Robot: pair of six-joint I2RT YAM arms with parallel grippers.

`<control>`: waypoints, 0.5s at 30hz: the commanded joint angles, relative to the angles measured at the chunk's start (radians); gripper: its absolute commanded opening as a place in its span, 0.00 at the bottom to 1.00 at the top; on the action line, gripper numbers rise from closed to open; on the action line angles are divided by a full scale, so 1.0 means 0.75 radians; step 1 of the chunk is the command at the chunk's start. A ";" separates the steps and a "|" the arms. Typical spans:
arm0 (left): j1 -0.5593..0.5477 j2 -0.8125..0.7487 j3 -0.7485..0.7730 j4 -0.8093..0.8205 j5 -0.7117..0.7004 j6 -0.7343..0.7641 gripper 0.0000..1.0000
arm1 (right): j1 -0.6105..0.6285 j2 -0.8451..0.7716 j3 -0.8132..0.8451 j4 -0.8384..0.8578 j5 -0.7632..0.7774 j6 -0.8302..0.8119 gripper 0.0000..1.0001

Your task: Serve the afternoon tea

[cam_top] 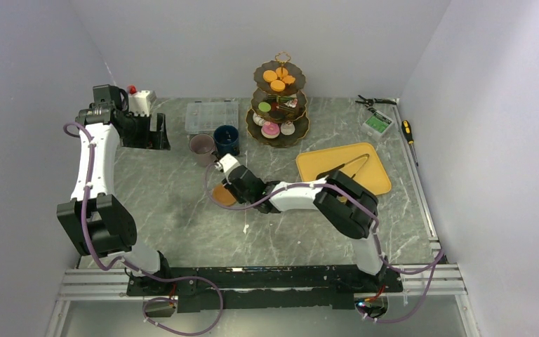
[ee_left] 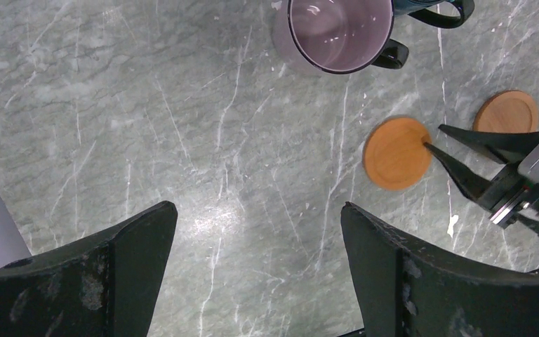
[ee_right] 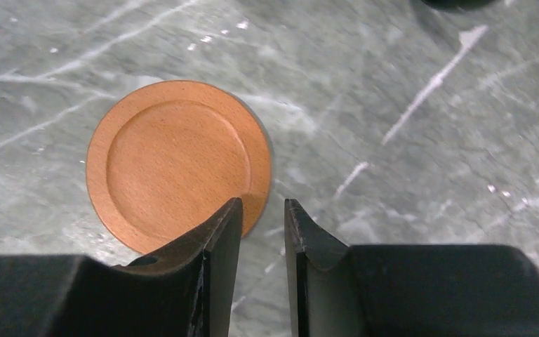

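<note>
The right gripper (ee_right: 263,209) sits low over the marble table (ee_right: 407,140), its jaws parted by a narrow gap and closed on nothing. Its left finger covers the near rim of a brown coaster (ee_right: 175,158), and its right finger stands just off that edge. The left gripper (ee_left: 254,210) hangs wide open, apart from the coaster.

The desk (cam_top: 182,203) is grey marble with white veining. Both coasters (ee_left: 396,152) are orange-brown wood with a fine grain. One mug (cam_top: 201,147) is mauve and the other mug (cam_top: 226,139) is navy. The three-tier stand (cam_top: 303,129) is dark with gold trim. The macarons are orange (cam_top: 278,76) and green (cam_top: 264,107). The donut (cam_top: 270,129) is pink. The tray (cam_top: 375,179) is yellow.
</note>
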 commanded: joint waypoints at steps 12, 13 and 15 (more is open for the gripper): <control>-0.087 0.261 0.188 0.047 0.069 -0.074 0.93 | -0.043 -0.305 -0.031 -0.037 0.019 0.112 0.58; -0.109 0.304 0.235 0.038 0.059 -0.079 0.93 | -0.047 -0.350 -0.031 -0.036 0.014 0.117 0.59; -0.149 0.391 0.322 0.027 0.049 -0.082 0.93 | -0.055 -0.425 -0.043 -0.030 0.011 0.127 0.59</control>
